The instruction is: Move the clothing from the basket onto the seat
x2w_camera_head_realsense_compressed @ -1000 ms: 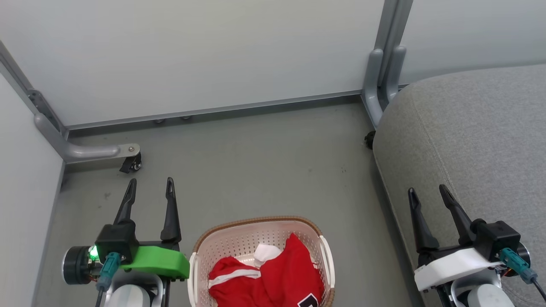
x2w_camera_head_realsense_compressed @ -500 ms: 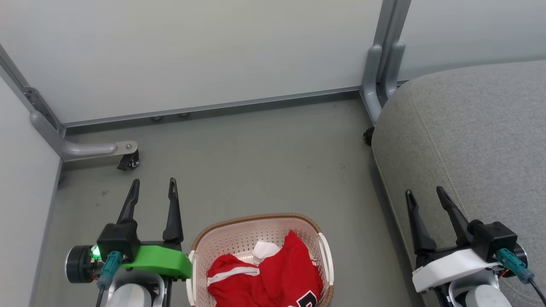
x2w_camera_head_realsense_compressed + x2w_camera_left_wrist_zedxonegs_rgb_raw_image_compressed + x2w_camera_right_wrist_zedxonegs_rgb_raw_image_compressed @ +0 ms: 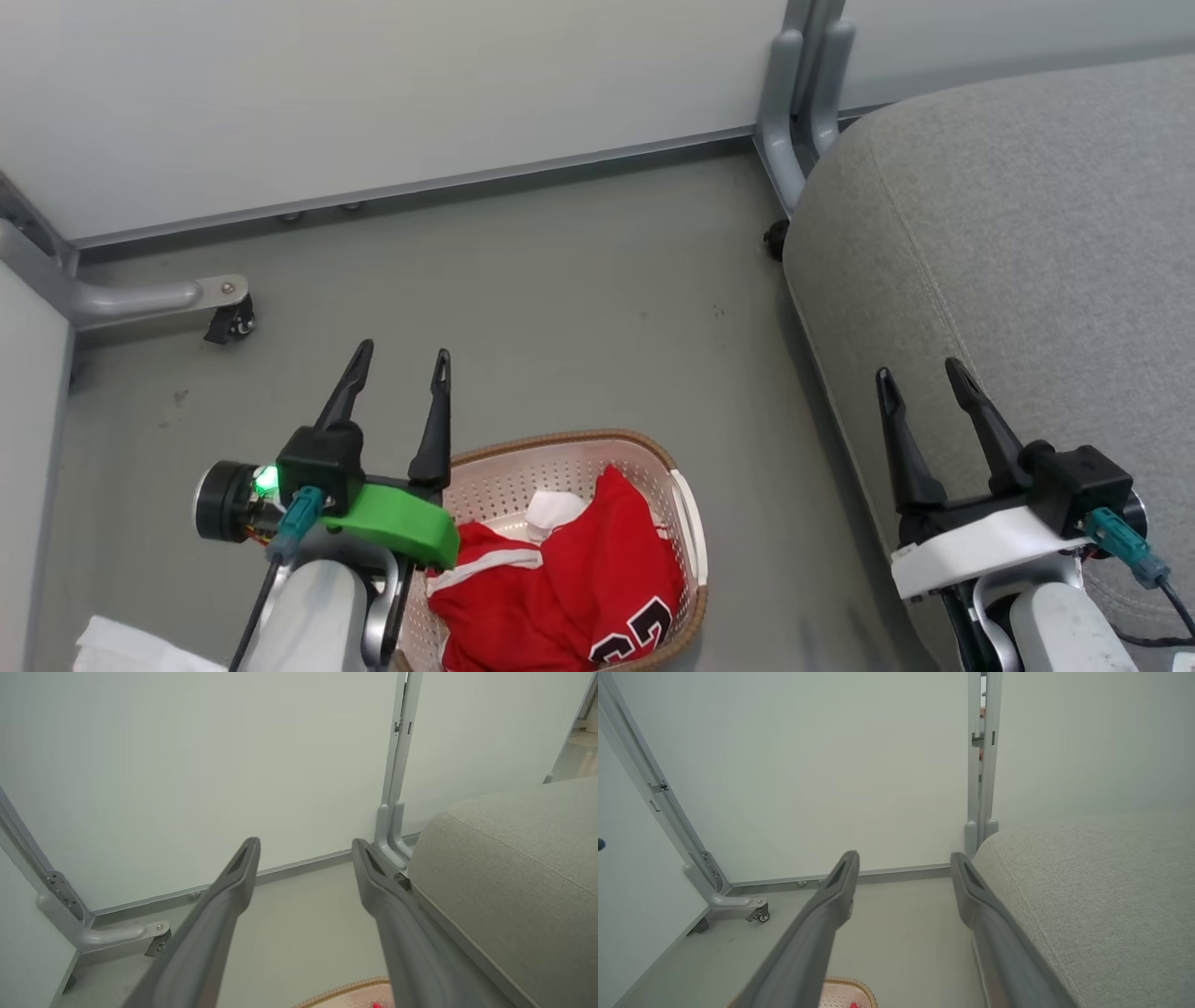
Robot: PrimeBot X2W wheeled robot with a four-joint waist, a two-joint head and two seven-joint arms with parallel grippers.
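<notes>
The clothing [image 3: 579,579], two red pieces crumpled in the basket [image 3: 523,471] on the floor [image 3: 560,299], looks light, soft and limp; it should drape, not hold shape, so pinching the raised fold near the middle seems best. The left hand [image 3: 403,351] hangs over the basket's left rim, fingers apart, empty; the right hand [image 3: 917,368], likewise apart, hovers at the edge of the seat [image 3: 1008,233], broad grey fabric right of the basket. Pale panels [image 3: 373,93] close the room behind.
</notes>
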